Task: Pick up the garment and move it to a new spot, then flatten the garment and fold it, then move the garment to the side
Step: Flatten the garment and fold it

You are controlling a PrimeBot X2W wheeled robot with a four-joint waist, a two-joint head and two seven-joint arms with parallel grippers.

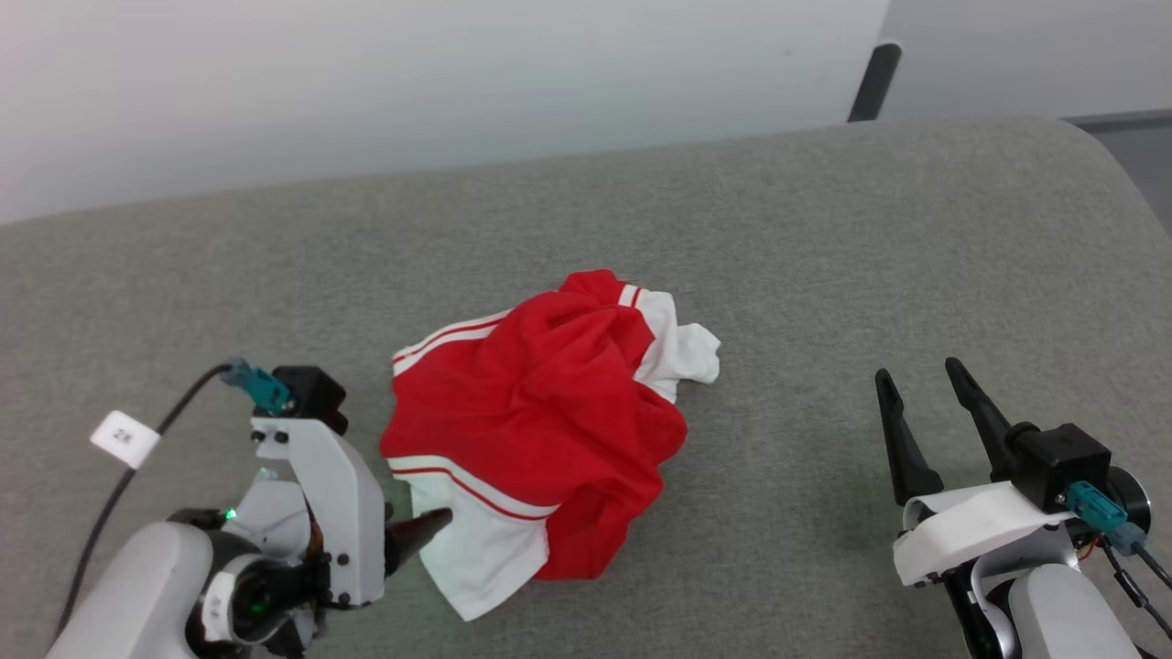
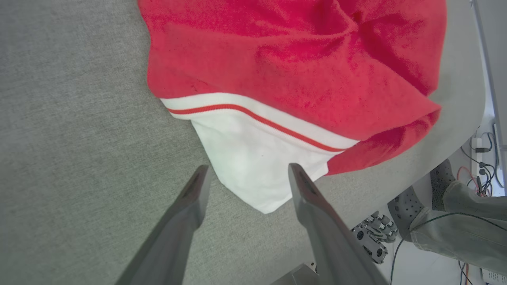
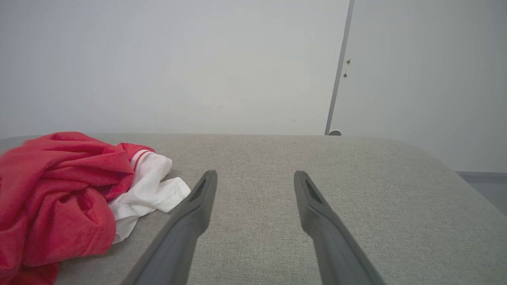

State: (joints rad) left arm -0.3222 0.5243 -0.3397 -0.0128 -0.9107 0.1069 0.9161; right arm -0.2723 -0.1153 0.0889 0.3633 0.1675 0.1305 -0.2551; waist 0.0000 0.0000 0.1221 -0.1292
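Left end effector [image 2: 247, 169] – two long dark fingers spread wide, nothing pinched between them – sits low over the grey fabric-covered tabletop [image 1: 824, 229], at about 8 o'clock of the garment in the head view. Its wrist view shows the tips either side of the lower corner of a white short sleeve [image 2: 253, 166]; whether either finger touches the cloth cannot be told.

The crumpled red jersey-style T-shirt with white sleeves [image 1: 540, 421] lies in a loose heap near the middle of the tabletop. One white sleeve, edged by a white band with a thin red stripe, spills out at 7 o'clock of the heap. A second white sleeve [image 1: 687, 352] pokes out at 2 o'clock. More striped trim shows at the heap's 10 o'clock edge.

The right end effector [image 1: 916, 370] is well apart from the shirt, at roughly 4 o'clock of it, fingers likewise spread and empty – they point towards 12 o'clock in the head view. In its own wrist view the shirt [image 3: 59, 186] lies off at 9 o'clock, with bare grey fabric between and ahead of the fingers.

Beyond the tabletop's rounded edge (left wrist view, at 4 o'clock) a person's foot in a grey perforated shoe [image 2: 404, 209] stands on the floor beside loose cables.
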